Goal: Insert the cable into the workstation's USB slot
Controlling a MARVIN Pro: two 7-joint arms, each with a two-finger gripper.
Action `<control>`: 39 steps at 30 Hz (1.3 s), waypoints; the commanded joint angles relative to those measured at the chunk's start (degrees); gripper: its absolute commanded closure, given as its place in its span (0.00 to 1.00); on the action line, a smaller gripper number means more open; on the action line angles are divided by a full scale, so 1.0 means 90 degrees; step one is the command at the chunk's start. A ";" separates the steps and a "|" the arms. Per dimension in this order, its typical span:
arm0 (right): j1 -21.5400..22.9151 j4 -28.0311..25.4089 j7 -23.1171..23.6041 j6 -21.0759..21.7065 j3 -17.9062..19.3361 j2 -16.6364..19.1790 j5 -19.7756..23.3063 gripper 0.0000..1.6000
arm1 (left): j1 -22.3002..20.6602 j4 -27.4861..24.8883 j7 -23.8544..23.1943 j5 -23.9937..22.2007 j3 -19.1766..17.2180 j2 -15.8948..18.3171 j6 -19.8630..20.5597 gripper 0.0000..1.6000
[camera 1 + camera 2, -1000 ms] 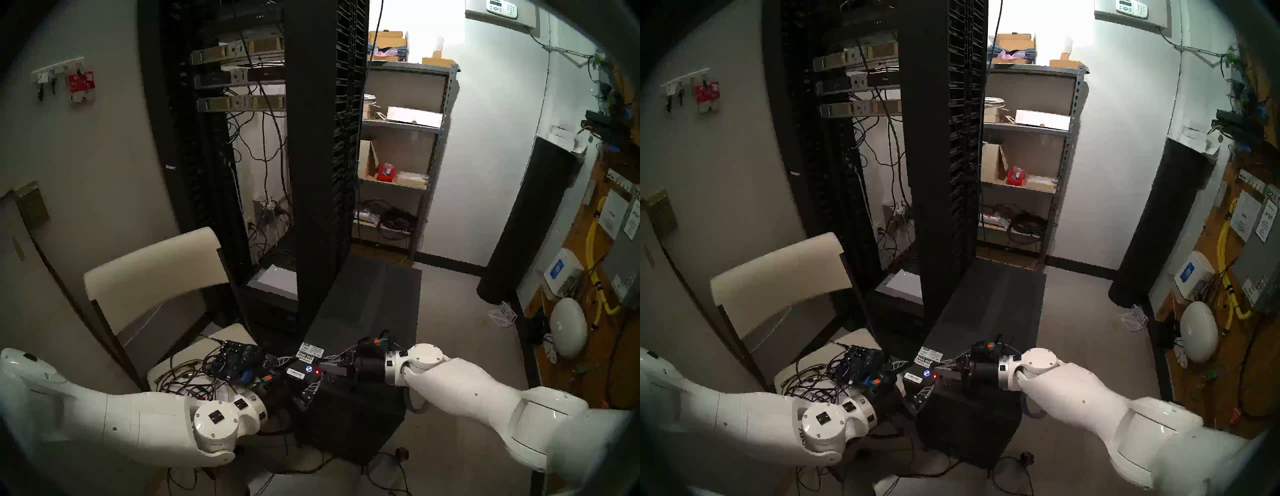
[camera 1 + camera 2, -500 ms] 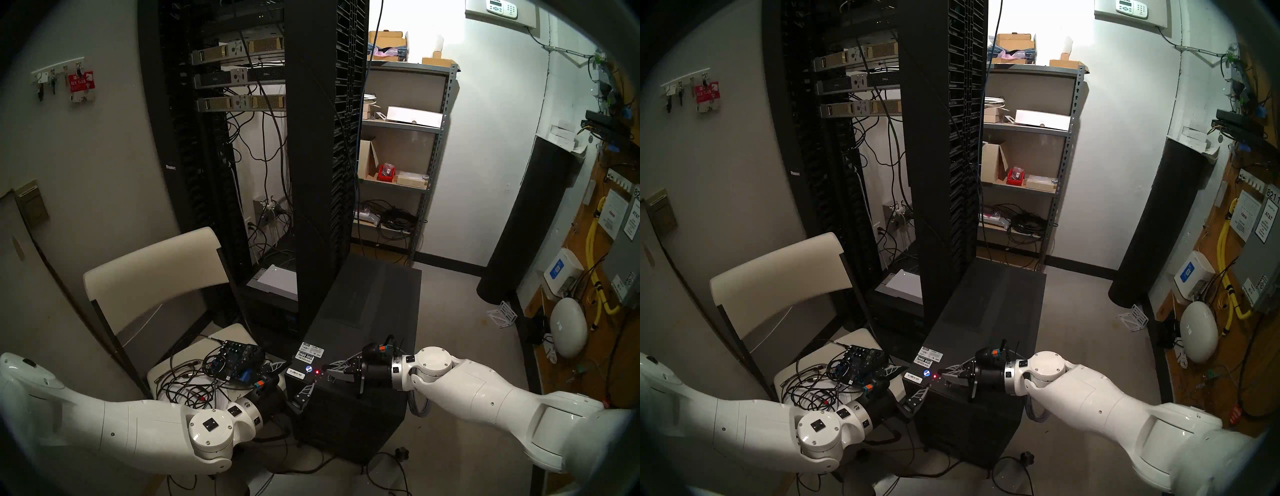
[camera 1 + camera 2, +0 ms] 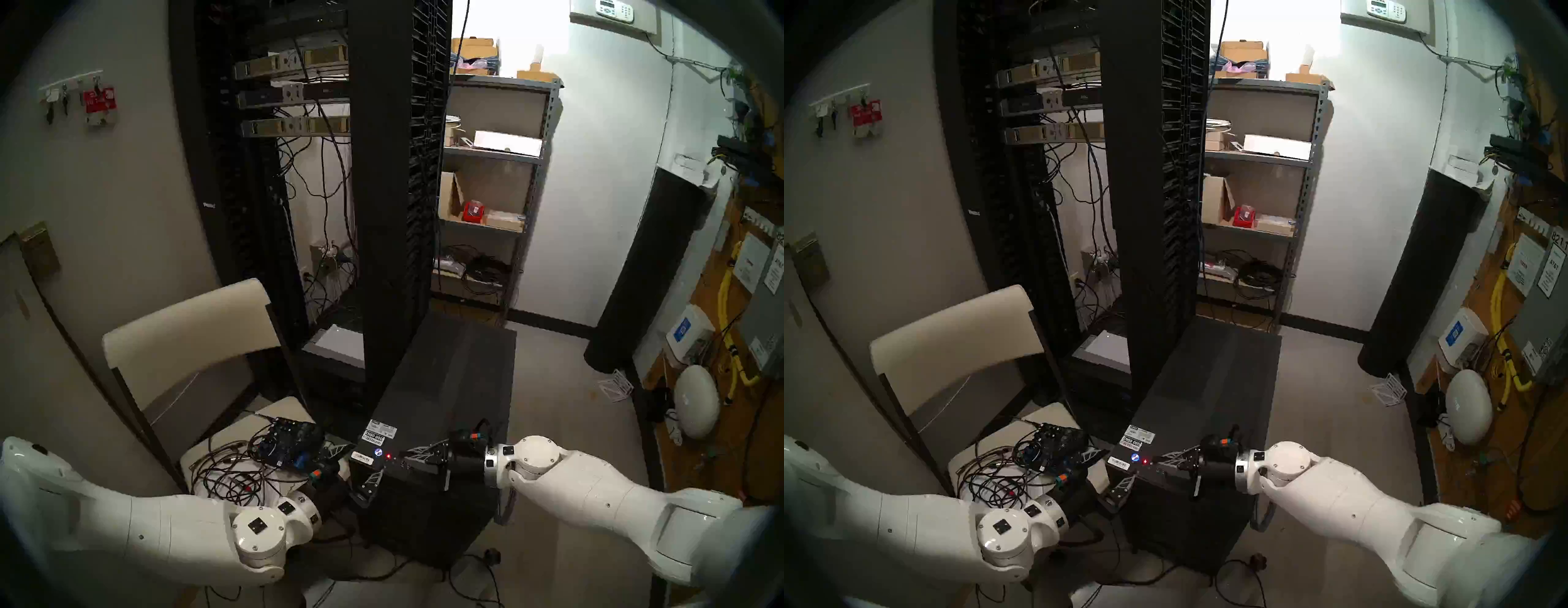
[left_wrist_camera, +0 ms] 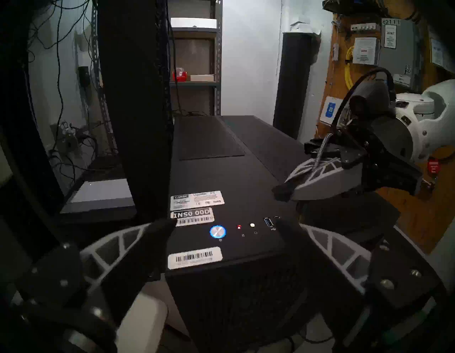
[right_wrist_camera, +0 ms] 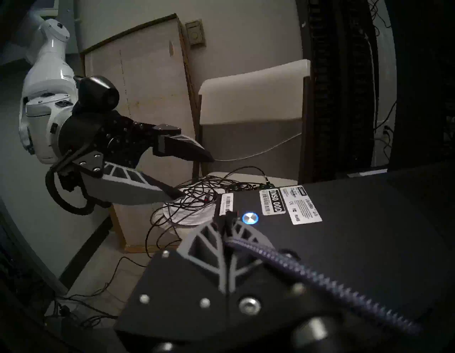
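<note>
In a dim server room, the black workstation [image 4: 221, 172] stands on the floor beside a tall rack [image 3: 399, 170]. The right gripper [image 4: 283, 191] is closed on the cable [image 4: 320, 152], its plug probably just above the top panel, near the USB slot [image 4: 268, 222]. The left gripper [image 4: 229, 228] waits with fingers apart at the front edge.

We see a pale grey concrete floor [image 3: 555, 395] carrying the large matte-black tower workstation [image 3: 445, 382], the tall black server rack [image 3: 382, 212] just behind it, a cream-backed chair [image 3: 186, 327], 1 grey metal shelving unit [image 3: 530, 191] and loose thin black wires [image 3: 479, 569].
</note>
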 commanded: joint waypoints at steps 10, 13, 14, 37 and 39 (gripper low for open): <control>0.0062 0.0014 -0.0576 -0.0485 -0.0099 -0.0201 -0.0741 1.00 | -0.0028 -0.0050 0.0023 0.0098 -0.0048 -0.0047 -0.0185 0.05; 0.0076 0.0053 -0.0609 -0.0534 -0.0091 -0.0228 -0.0785 1.00 | -0.0025 -0.0053 0.0041 0.0118 -0.0051 -0.0041 -0.0197 0.05; 0.0086 0.0046 -0.0610 -0.0532 -0.0085 -0.0220 -0.0787 1.00 | -0.0027 -0.0054 0.0049 0.0131 -0.0052 -0.0037 -0.0200 0.05; 0.0100 0.0264 -0.0628 -0.0769 0.0056 -0.0304 -0.0905 1.00 | -0.0056 -0.0064 0.0118 0.0251 -0.0050 -0.0018 -0.0187 0.05; 0.0113 0.0274 -0.0618 -0.0747 0.0038 -0.0318 -0.0944 1.00 | -0.0053 -0.0059 0.0127 0.0256 -0.0049 -0.0007 -0.0192 0.05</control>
